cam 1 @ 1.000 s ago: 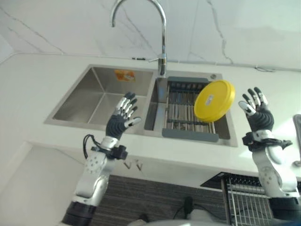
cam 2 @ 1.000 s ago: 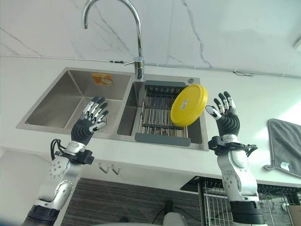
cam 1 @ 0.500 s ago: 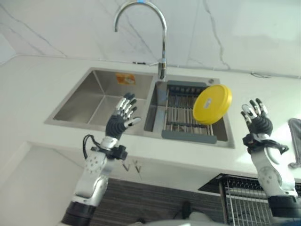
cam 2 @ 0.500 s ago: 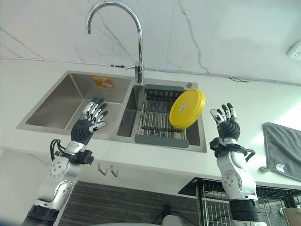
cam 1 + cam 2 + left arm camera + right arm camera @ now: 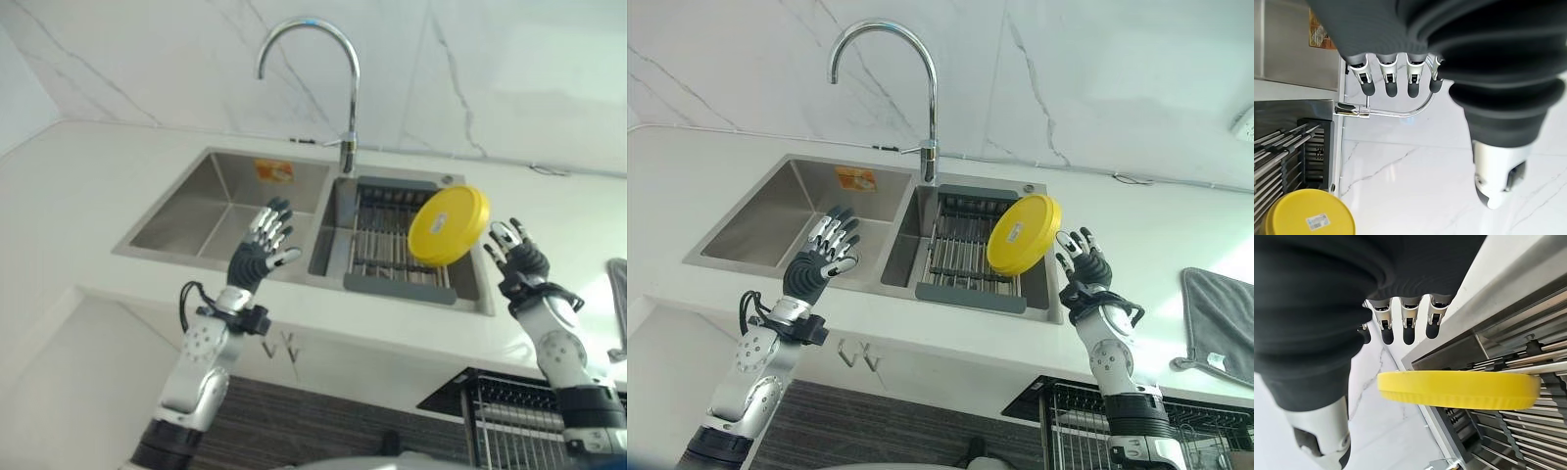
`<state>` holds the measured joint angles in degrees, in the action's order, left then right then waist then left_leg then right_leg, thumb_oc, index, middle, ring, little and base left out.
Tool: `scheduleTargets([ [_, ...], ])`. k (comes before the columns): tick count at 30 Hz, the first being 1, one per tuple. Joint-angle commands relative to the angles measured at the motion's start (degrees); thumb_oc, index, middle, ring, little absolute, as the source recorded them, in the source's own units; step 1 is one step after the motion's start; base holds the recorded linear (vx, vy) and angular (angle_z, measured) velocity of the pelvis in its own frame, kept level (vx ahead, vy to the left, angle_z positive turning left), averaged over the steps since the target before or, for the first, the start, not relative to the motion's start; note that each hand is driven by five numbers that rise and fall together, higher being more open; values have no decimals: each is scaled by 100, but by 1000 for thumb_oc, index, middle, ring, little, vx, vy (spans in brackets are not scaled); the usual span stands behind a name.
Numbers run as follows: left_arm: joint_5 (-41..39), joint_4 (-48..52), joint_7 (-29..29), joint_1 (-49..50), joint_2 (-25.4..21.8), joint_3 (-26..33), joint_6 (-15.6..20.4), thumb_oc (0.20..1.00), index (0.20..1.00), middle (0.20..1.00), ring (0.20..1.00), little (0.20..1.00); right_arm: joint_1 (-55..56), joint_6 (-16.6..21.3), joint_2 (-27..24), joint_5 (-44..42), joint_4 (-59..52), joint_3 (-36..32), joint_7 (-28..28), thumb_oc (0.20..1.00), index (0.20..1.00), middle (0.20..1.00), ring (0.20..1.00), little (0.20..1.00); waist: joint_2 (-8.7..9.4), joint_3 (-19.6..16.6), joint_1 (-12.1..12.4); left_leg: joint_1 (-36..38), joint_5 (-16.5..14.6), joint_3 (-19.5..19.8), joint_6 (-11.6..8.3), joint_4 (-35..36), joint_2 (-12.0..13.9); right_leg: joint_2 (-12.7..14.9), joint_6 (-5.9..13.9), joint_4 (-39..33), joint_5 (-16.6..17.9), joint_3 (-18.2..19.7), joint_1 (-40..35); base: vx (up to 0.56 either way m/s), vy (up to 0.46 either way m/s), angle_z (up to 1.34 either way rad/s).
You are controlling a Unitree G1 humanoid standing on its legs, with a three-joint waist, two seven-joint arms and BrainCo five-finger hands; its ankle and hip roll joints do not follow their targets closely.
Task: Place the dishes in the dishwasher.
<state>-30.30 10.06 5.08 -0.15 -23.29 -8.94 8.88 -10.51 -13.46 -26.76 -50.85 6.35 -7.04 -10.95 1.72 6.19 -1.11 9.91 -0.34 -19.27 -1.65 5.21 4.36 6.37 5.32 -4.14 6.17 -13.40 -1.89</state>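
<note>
A round yellow plate (image 5: 449,225) stands on edge, tilted, in the grey drying rack (image 5: 387,245) that sits in the sink's right basin. My right hand (image 5: 519,262) is open with fingers spread, raised just to the right of the plate and apart from it; in the right wrist view its fingers (image 5: 1405,325) point past the plate's rim (image 5: 1459,390). My left hand (image 5: 257,257) is open too, held up over the front edge of the left basin (image 5: 211,206). Its straight fingers (image 5: 1388,78) hold nothing.
A tall curved faucet (image 5: 348,98) rises behind the divider between the basins. The white counter (image 5: 88,186) surrounds the sink. A wire dishwasher rack (image 5: 1087,431) is pulled out below the counter at the lower right. A grey towel (image 5: 1220,323) lies on the counter's right end.
The camera has shifted. My right hand has dropped lower and come closer to the yellow plate's right side. The left hand keeps its pose.
</note>
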Motion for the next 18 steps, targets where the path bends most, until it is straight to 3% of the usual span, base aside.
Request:
scheduleTargets([
  [1,90,1,-44,-388,-337,22,226,1000,1000,1000,1000,1000,-673,28,-328,-287,201,-95,152,1000,1000,1000,1000,1000,158,-78,43,-188,-51,372,14,-35,15,154,260,247,-338,-171,-368,-51,7,1],
  [18,93,-72,-75,-498,-446,-56,166,1000,1000,1000,1000,1000,-1224,-492,-679,-398,662,150,273,1000,1000,1000,1000,1000,186,-48,113,-186,-62,394,14,-21,-8,127,243,217,-335,-225,-390,-10,3,2],
])
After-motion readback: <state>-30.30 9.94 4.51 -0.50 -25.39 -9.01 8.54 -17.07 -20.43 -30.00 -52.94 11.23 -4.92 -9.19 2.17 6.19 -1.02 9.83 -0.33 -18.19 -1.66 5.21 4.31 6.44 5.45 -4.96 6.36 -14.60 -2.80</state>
